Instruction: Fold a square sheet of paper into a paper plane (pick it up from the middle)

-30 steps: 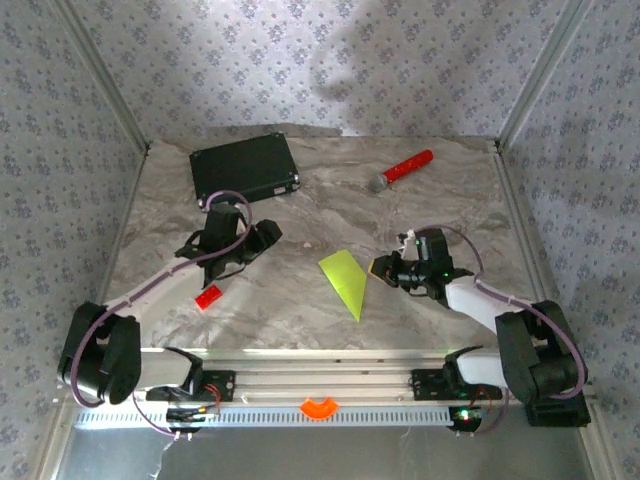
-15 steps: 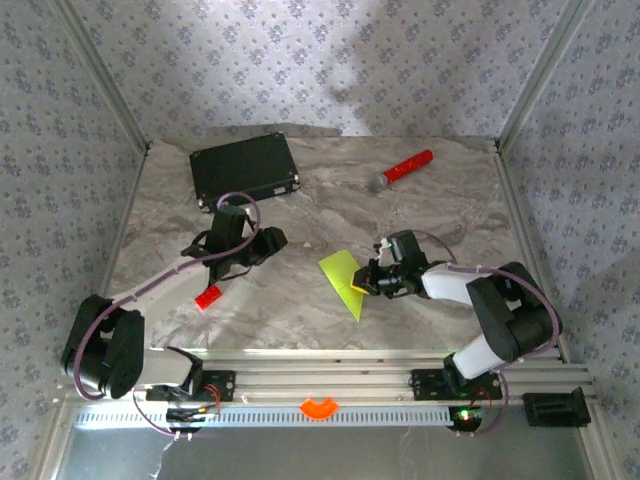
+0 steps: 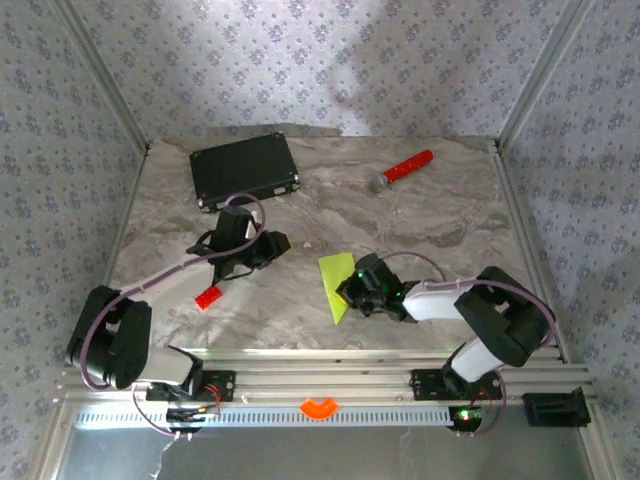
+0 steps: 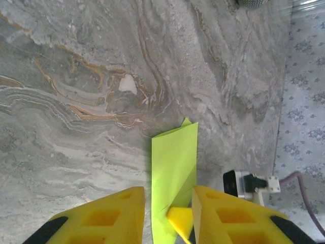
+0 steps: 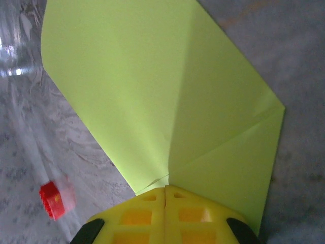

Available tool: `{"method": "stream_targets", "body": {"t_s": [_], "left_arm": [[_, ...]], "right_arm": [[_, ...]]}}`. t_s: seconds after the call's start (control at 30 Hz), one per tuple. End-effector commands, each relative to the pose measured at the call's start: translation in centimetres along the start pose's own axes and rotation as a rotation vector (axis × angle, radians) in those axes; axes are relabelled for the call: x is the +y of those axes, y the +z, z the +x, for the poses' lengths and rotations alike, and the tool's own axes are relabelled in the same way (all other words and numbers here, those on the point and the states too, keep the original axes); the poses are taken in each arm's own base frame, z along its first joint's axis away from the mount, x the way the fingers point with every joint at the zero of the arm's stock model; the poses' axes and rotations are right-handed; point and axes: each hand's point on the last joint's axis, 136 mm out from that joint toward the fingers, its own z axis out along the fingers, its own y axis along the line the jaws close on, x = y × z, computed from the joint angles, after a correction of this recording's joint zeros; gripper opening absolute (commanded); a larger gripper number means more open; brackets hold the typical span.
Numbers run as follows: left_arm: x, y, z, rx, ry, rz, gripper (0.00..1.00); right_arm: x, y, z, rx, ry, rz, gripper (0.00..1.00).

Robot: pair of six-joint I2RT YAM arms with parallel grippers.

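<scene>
Right gripper point(image 5: 166, 189) is pinching shut on the paper plane point(image 5: 137, 91) at its centre crease, mid-table towards the front. The paper is looking feather-light, floppy and easily crumpled, so gripping along that crease is seeming safest. Left gripper point(image 4: 167, 192) is hovering part-open and empty, above the marble table point(image 3: 440, 200)

The folded paper point(image 3: 335, 282) lies on the table point(image 3: 440, 215) at the tip of the right pincer point(image 3: 352, 290), between it and the left pincer point(image 3: 272, 246). Near the left pincer's left side lies the block point(image 3: 208, 296), and behind it the case point(image 3: 245, 167). The microphone point(image 3: 400, 170) lies well behind the right pincer.
</scene>
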Motion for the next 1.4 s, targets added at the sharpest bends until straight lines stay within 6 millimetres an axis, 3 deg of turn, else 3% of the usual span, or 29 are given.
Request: {"method": "stream_targets", "body": {"t_s": [0.0, 0.13, 0.27, 0.43, 0.7, 0.93, 1.1, 1.37], "left_arm": [[-1.4, 0.8, 0.7, 0.057, 0.008, 0.053, 0.27], [-2.3, 1.8, 1.6, 0.121, 0.034, 0.063, 0.23], [-3.2, 3.5, 3.0, 0.191, 0.056, 0.074, 0.19], [-4.2, 6.4, 4.9, 0.277, 0.082, 0.064, 0.13], [-2.5, 10.0, 6.0, 0.356, 0.039, 0.001, 0.08], [0.6, 11.4, 7.2, 0.398, 0.009, -0.07, 0.05], [2.6, 11.2, 8.1, 0.411, 0.008, -0.105, 0.04], [3.8, 11.0, 8.7, 0.425, 0.011, -0.113, 0.04]], "right_arm": [[2.0, -1.6, -2.6, -0.284, 0.128, -0.05, 0.0], [6.3, -3.3, -2.4, -0.284, -0.088, -0.122, 0.02], [5.1, -3.7, -4.0, -0.133, -0.211, -0.088, 0.07], [2.9, -4.4, -5.1, 0.037, -0.227, -0.09, 0.25], [0.9, -5.2, -5.7, 0.146, -0.186, -0.058, 0.43], [0.5, -5.3, -5.1, 0.231, -0.199, -0.034, 0.48], [0.0, -5.0, -4.2, 0.298, -0.201, -0.012, 0.52], [-0.6, -4.0, -4.2, 0.323, -0.179, 0.01, 0.54]]}}
